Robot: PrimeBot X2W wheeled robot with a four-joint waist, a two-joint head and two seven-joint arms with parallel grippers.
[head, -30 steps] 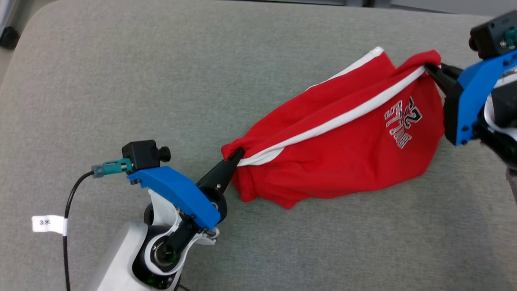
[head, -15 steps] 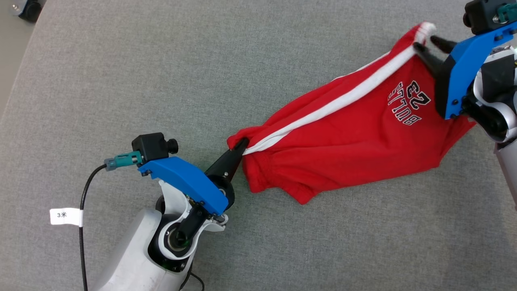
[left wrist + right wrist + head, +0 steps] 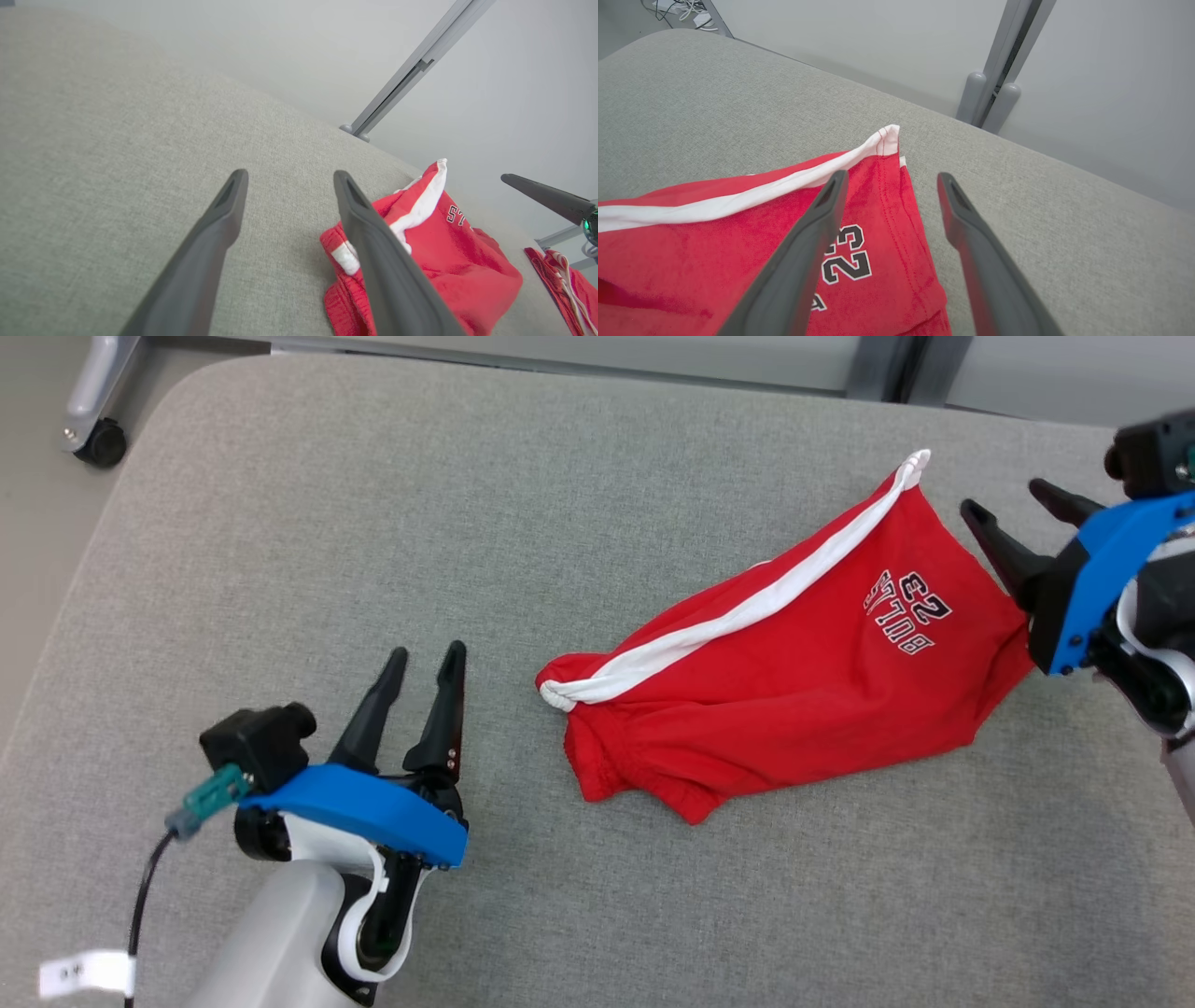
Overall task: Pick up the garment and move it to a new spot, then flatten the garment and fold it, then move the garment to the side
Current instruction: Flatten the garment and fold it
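- Red shorts (image 3: 794, 691) lie on the grey padded bench (image 3: 373, 523), right of centre in the head view. They are stretched along a diagonal, with the gathered waist end (image 3: 569, 695) nearer the left hand and the hem corner (image 3: 918, 462) at the far right.
- Judgement: they are laid out lengthwise so the cloth sits nearly flat at its spot. The white side stripe (image 3: 747, 611) runs straight and the "23" print (image 3: 910, 607) faces up. Puckers show along the near waist edge, so flattening looks incomplete and the fold is not yet begun.
- Left hand (image 3: 428, 651): fingers spread, holding nothing, clear of the cloth and to the left of the waist end. Its fingers point up the head view. In the left wrist view one finger (image 3: 373, 252) overlaps the waist end; no contact is evident.
- Right hand (image 3: 1006, 497): fingers parted and empty, just beside the hem edge, pointing up and to the left in the head view. In the right wrist view one finger (image 3: 803, 252) crosses the print and the other crosses bare bench. I cannot tell whether either touches the cloth.
- Judgement: the hands flank the two ends of the shorts, which suits re-gripping or smoothing.
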